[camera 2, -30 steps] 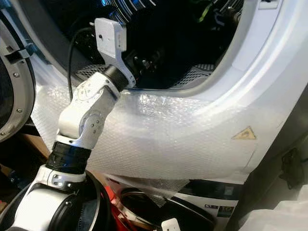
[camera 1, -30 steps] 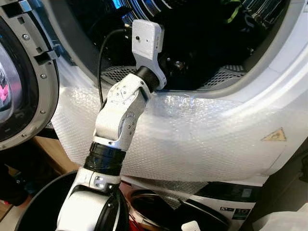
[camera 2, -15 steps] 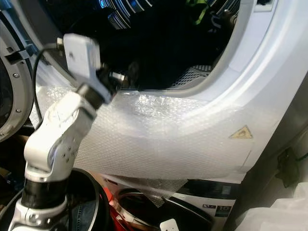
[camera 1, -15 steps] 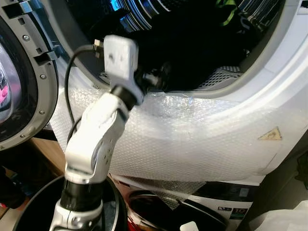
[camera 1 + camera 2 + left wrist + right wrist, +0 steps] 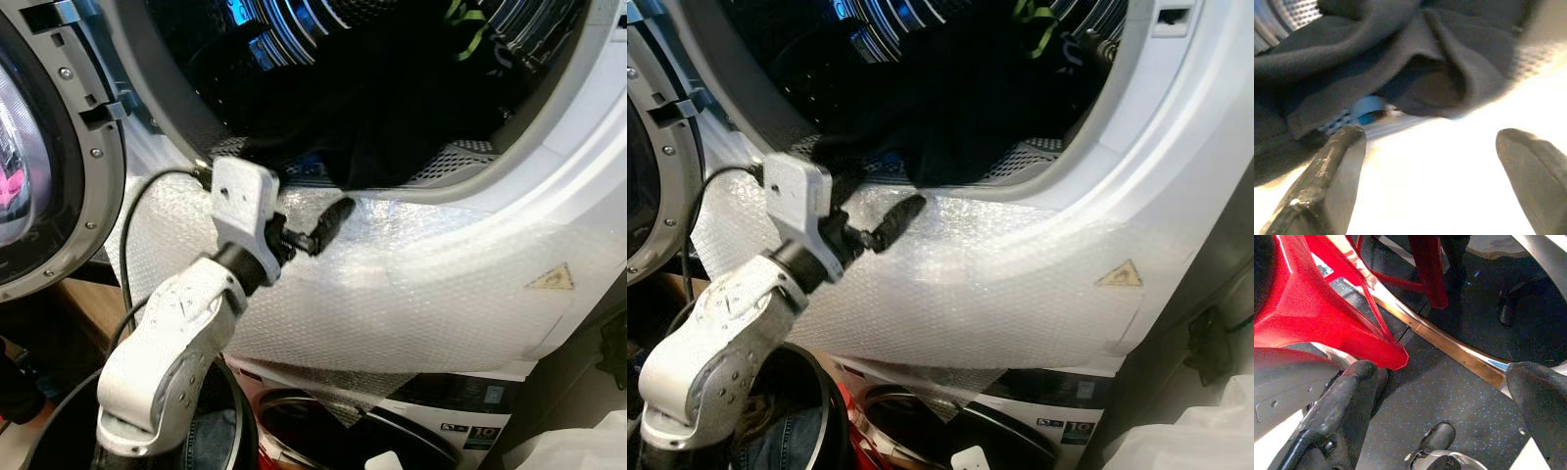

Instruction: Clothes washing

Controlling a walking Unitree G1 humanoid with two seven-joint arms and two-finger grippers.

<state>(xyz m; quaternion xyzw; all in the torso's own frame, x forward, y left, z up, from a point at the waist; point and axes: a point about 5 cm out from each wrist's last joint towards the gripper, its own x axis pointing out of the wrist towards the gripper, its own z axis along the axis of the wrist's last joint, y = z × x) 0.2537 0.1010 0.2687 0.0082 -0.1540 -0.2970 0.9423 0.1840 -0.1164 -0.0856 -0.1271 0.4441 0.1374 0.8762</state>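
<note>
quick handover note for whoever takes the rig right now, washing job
Left tool: open and empty, outside the drum over the bubble wrap taped on the washer's front lip.
Right tool: open, empty, hanging idle down by the floor.
Dark clothes lie in the drum, one edge drooping over the lip. Door stands open on the left. A dark basket below holds what looks like denim.
Left: tuck the edge in, load the rest, close the door.

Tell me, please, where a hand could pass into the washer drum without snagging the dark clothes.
The drum's upper left, by the shiny ribbed steel wall, looks free. The heaped dark clothes crowd the middle and right, spilling onto the lower rim. The open left gripper hangs outside, against the bubble-wrap sheet below the opening.
</note>
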